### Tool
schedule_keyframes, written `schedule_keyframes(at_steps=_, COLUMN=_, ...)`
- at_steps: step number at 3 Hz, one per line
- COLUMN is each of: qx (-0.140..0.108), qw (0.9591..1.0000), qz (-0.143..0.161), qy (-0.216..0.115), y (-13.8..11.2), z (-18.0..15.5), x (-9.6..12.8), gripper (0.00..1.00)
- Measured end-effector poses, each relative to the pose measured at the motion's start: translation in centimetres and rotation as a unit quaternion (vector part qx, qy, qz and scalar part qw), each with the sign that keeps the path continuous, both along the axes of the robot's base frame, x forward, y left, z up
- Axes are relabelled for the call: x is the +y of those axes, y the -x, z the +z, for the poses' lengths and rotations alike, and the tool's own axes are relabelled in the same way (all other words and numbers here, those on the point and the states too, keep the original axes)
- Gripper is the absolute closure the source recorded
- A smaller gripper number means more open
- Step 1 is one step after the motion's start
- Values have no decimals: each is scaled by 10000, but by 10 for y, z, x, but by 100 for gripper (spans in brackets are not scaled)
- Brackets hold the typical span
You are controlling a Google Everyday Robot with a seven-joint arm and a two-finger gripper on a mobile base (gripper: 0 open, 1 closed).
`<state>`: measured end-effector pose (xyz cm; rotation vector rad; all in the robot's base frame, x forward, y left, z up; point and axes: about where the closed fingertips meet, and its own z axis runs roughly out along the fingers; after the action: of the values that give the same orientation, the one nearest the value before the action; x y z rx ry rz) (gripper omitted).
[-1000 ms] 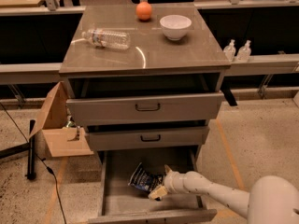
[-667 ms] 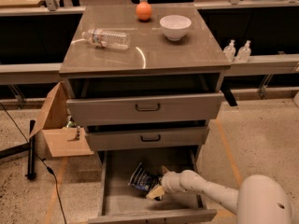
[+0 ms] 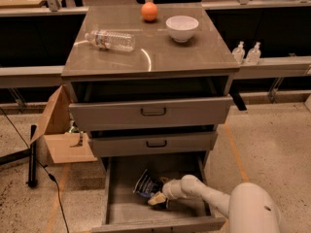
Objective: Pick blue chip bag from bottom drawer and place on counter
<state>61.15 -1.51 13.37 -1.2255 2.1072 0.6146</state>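
Since a second ago, the bulky white part of the arm (image 3: 252, 208) has been sliding left along the lower right of the view, and the gripper (image 3: 158, 198) is edging slightly left with it. I am now seeing the gripper sitting low inside the open bottom drawer (image 3: 121, 200), right against the near edge of the blue chip bag (image 3: 145, 184). The gripper is still mostly open, not yet closed on the bag. The bag is lying crumpled on the drawer floor, near the middle. The two upper drawers (image 3: 150, 112) are also standing partly pulled out. Up on the counter (image 3: 160, 59) a clear water bottle (image 3: 111, 40) is lying on its side, with an orange (image 3: 149, 11) and a white bowl (image 3: 182, 28) sitting behind it.
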Motion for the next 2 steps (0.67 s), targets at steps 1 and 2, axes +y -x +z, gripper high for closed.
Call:
schedule_keyframes(at_steps=1, qx=41, qw=9999, qz=120, qy=-52, y=-1, z=-6, x=7, gripper=46)
schedule_keyframes(at_steps=2, qx=-55, qw=9999, qz=104, qy=-95, y=-4, z=7, x=3, gripper=69)
